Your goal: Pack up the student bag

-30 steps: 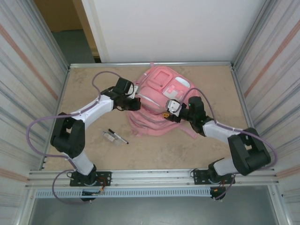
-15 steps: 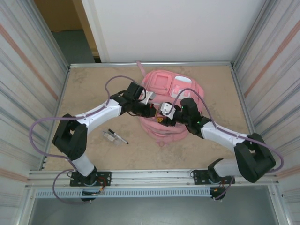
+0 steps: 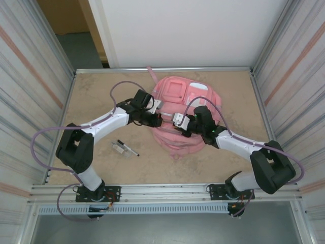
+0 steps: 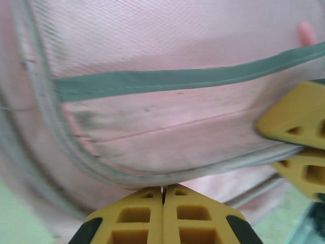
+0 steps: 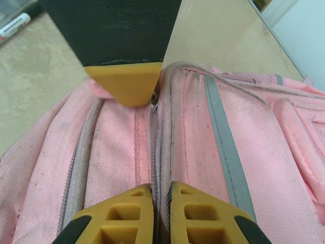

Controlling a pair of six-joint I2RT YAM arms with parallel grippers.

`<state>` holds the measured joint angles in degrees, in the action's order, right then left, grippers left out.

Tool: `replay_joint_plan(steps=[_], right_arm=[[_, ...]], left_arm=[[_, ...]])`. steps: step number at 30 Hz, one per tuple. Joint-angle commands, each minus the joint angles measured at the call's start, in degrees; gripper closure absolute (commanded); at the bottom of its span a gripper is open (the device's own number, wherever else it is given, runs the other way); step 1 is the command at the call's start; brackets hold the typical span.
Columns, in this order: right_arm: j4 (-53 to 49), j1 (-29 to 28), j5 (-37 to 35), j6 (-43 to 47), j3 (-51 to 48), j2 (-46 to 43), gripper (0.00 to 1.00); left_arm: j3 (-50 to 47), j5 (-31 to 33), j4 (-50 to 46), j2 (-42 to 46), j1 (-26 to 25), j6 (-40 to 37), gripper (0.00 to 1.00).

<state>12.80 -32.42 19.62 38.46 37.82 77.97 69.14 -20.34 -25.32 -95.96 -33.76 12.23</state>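
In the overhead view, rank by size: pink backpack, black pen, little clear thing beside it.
Largest: the pink backpack, by far.
Then the black pen, longer.
Then the clear item, shorter but wider; those two are close.

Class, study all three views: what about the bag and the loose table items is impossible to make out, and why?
- Top view: middle of the student bag, covered by the left gripper and right gripper.
- Top view: the small items on the table, too small to name.
- Left wrist view: bag blurred, cut off by every edge.
- Right wrist view: the bag's inside, hidden by its fabric.
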Motion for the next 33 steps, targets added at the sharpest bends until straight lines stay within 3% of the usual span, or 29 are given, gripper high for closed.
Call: replay_joint_plan(steps=[1,4,7,10,15,20,25,33], right_arm=[[-5.75,0.62,6.83,5.08,-0.70,-3.59,1.00],[-5.46,1.49,8.71,5.32,-1.26,-3.26,0.96],[-2.07,1.07,7.57,1.45,-1.60,-1.96,0.69],[0.70,-0.24,4.89,-2.92,-1.44,-0.78,0.56],[1.66,-1.86,0.81,-6.19,-1.27,-0.30,0.54],[1.92,-0.98,-1.56,-5.97,-0.72,0.34,0.57],[-2.58,-0.82,2.07,-0.45,-0.97,-1.72,0.90],[-3.97,0.13,6.32,3.10,-4.32,-7.98,0.98]], left_arm=[[1.60,17.80,-0.25,-0.23,2.79,-8.41,1.00],[6.64,10.37,-2.21,-4.20,3.92,-10.67,1.00],[9.50,0.14,-3.52,-5.98,1.96,-10.92,1.00],[4.67,-6.06,2.49,-2.26,-2.01,-9.24,1.00],[0.14,-8.27,6.86,2.28,-6.61,-4.39,1.00],[-0.41,-9.27,8.85,2.67,-9.31,-2.11,1.00],[-0.87,-6.46,8.18,3.97,-8.58,-1.40,1.00],[-1.28,2.38,4.58,2.89,-1.82,-4.59,1.00]])
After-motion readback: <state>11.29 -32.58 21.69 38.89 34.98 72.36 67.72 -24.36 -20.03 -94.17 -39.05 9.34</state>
